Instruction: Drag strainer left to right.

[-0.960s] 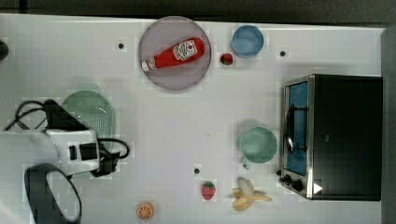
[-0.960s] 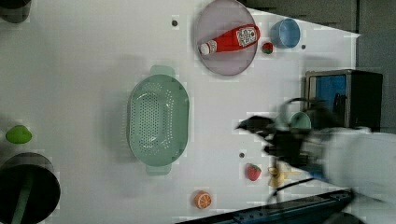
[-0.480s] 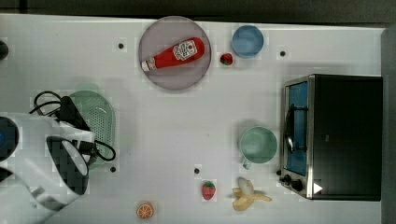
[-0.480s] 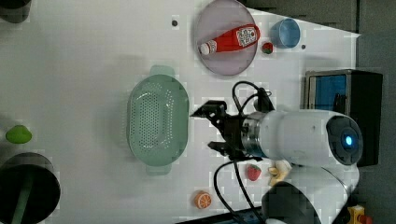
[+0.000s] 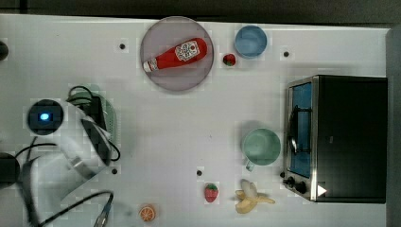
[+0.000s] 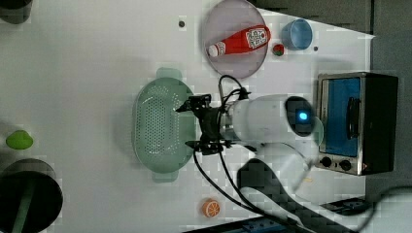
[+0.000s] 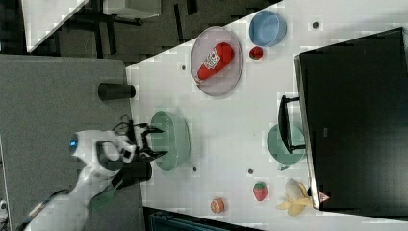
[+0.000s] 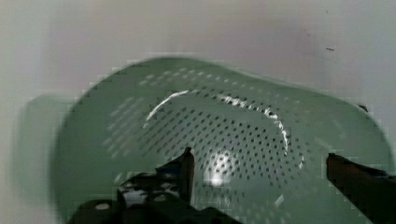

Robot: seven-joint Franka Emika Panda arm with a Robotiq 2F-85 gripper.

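The pincer [image 6: 190, 125] is spread wide and holds nothing; it is poised over the strainer [image 6: 158, 128], at the rim nearest the arm, with one fingertip [image 8: 187, 161] seen above the perforated floor and the other beyond it. The strainer sits on the surface [image 6: 87, 73], on the left view's left of the arm, well apart from the plate [image 6: 236, 41] with the ketchup bottle [image 6: 240, 41], and farther still from the mug [image 5: 261, 147] and the oven [image 5: 338, 137]. The step in hand is judged to be the engagement of the rim. It would be done well if one finger were lowered inside the wall and the other outside, the rim pinched firmly, and the strainer kept flat on the surface while drawn. The drag should be steered so that the strainer is kept off the plate and the mug.
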